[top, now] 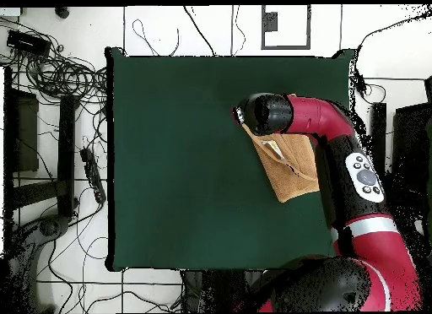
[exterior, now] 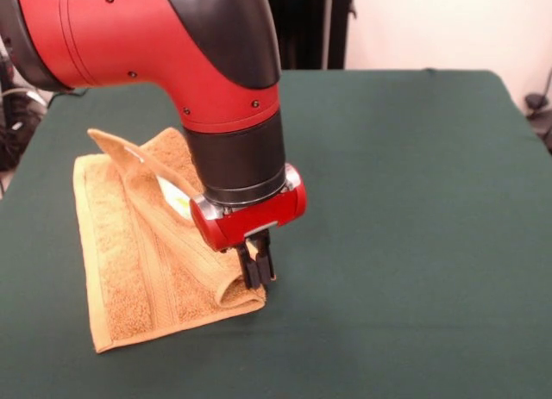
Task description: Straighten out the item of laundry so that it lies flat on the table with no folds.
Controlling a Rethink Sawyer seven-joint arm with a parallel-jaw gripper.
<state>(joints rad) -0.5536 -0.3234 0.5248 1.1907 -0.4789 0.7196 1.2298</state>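
Pinching a folded-over corner of the towel point(exterior: 151, 244), the jaws sit pressed together on the cloth. The towel lies rumpled on the bench point(exterior: 414, 244), mostly behind them. Soft, light and limp, it is likely best gripped by corners.

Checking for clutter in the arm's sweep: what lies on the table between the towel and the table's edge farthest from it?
Nothing: in the overhead view, only bare green table stretches from the towel to that edge; the front view agrees.
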